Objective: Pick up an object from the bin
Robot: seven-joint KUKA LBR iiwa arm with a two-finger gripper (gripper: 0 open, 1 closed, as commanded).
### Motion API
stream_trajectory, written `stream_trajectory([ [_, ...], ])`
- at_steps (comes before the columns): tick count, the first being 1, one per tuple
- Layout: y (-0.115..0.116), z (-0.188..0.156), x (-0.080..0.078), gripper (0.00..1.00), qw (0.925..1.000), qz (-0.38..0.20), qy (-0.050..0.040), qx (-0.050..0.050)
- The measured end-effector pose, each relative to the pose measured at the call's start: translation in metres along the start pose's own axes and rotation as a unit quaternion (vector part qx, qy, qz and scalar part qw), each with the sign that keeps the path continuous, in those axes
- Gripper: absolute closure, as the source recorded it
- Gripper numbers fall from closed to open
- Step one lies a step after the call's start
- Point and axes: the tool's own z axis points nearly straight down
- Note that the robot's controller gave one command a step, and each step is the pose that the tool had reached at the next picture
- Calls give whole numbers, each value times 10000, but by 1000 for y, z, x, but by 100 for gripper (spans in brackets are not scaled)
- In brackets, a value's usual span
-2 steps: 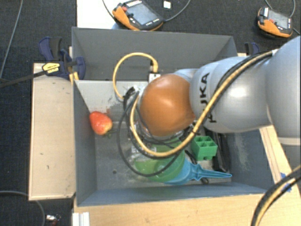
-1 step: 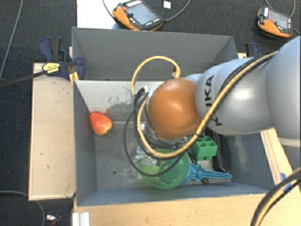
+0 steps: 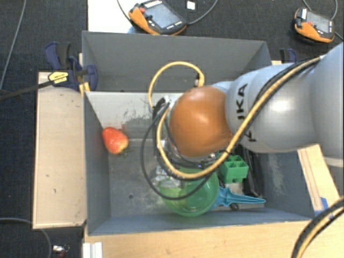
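A translucent green bowl (image 3: 196,198) lies at the bin's front middle, partly covered by the arm's orange cover. Just left of it, under the cover's edge, a silvery part of my gripper (image 3: 163,177) shows low over the bowl's left rim. A green toy block (image 3: 235,169) sits right of the bowl. A teal pointed plastic piece (image 3: 240,199) lies at the front right, its tip pointing right. A red strawberry (image 3: 114,140) rests alone against the left wall.
A black flat thing (image 3: 253,173) stands against the right side behind the green block. The arm and its cables cover the bin's middle and right. Bare bin floor lies between the strawberry and the bowl.
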Motion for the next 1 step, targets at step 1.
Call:
stream_trajectory([
  [1,-55,-1,-38,100,9990,-435,-27,18],
])
